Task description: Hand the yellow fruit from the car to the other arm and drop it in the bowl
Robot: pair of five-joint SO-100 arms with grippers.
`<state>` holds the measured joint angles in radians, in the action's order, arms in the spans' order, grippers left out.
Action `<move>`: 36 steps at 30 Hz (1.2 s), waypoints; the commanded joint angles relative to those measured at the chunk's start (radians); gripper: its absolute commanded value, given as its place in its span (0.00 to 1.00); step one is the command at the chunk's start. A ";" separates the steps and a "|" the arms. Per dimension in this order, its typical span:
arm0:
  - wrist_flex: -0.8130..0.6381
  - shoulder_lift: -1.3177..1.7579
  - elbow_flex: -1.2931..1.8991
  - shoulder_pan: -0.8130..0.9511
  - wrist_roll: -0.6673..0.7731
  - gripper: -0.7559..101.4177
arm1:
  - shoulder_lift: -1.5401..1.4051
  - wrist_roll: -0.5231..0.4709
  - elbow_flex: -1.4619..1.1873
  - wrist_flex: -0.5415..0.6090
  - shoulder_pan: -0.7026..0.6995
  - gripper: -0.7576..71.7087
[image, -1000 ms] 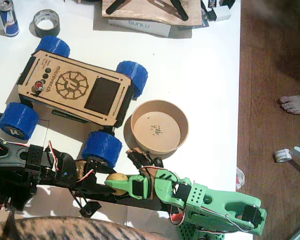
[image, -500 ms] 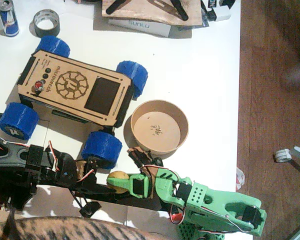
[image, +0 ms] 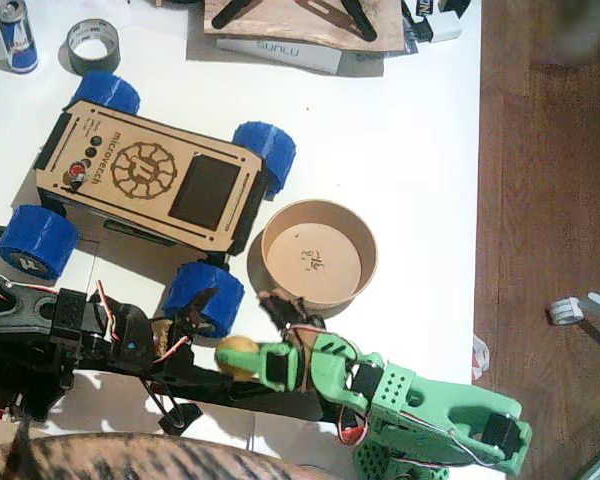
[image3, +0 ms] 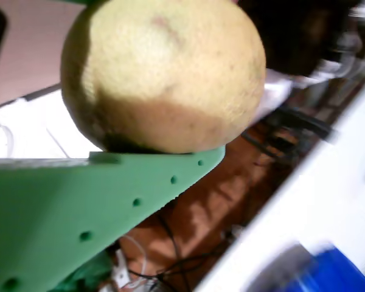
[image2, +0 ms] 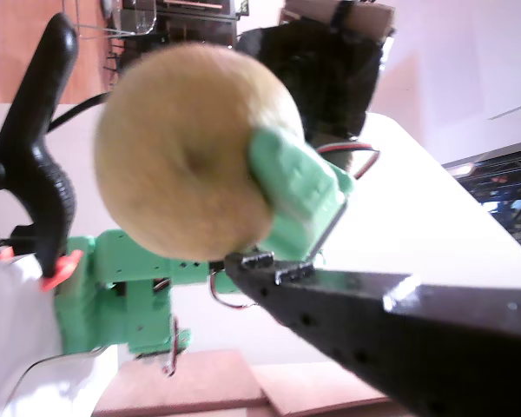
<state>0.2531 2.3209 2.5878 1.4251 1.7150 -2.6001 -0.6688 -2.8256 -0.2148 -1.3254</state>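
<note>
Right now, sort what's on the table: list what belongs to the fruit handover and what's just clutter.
Job:
yellow fruit
car
bowl
green arm's gripper
black arm

Lying about:
tape roll
drink can
SUNLU box

white table (image: 400, 130), brown wooden floor (image: 550, 180)

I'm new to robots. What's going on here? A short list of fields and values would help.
Stage: hand-over between the arms
Yellow fruit: in the air, clamped by the green right gripper
Left gripper: black, beside the fruit; open or shut is unclear
Bowl: empty, just beyond the fruit
Car: top bare, parked beside the bowl
</note>
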 commanded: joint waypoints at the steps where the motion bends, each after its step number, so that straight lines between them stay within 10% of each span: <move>1: -0.028 0.006 -0.020 0.006 0.005 0.68 | -0.005 0.029 0.054 0.035 0.127 0.01; 14: -0.015 0.006 -0.020 0.006 0.003 0.68 | 0.198 0.259 0.233 -0.032 0.652 0.01; 28: 0.181 0.207 -0.023 -0.164 -0.015 0.50 | 0.707 0.543 0.597 -0.078 0.755 0.01; 36: 0.408 0.367 -0.035 -0.469 -0.264 0.45 | 0.974 0.632 0.836 -0.120 0.796 0.01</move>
<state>0.6151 2.6553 2.5863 1.0646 1.5601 -1.6536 -0.0644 -2.1016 -0.3175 -0.5430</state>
